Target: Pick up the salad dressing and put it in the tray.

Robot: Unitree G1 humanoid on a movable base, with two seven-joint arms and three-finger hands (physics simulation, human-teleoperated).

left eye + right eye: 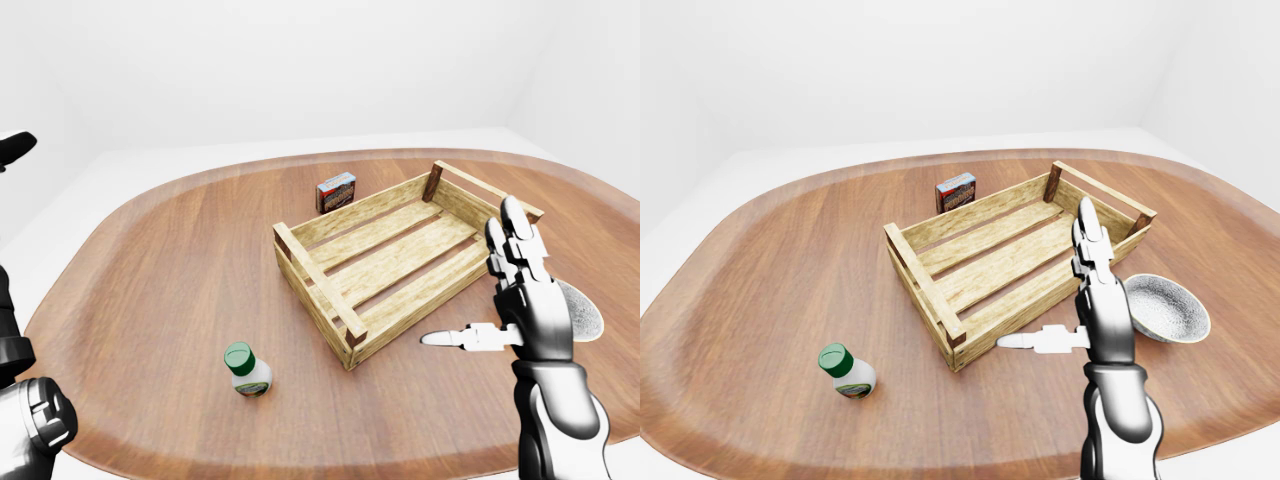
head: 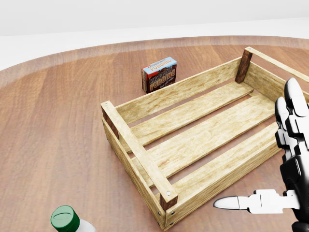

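The salad dressing bottle (image 1: 246,368), white with a green cap, lies on the wooden table to the lower left of the tray. The tray (image 1: 310,284) is an empty slatted wooden crate, set diagonally at the table's middle. My right hand (image 1: 1045,278) is open at the tray's lower right side. Its fingers (image 2: 289,116) point up and its thumb points left along the tray's long wall. It holds nothing and is far from the bottle. Of my left hand (image 1: 14,148) only a dark fingertip shows, at the left edge of the left-eye view.
A chocolate pudding box (image 1: 336,191) stands just beyond the tray's upper left wall. A grey bowl (image 1: 1160,308) sits to the right of the tray, behind my right hand. My left arm (image 1: 30,425) fills the lower left corner. The rounded table edge runs close below the bottle.
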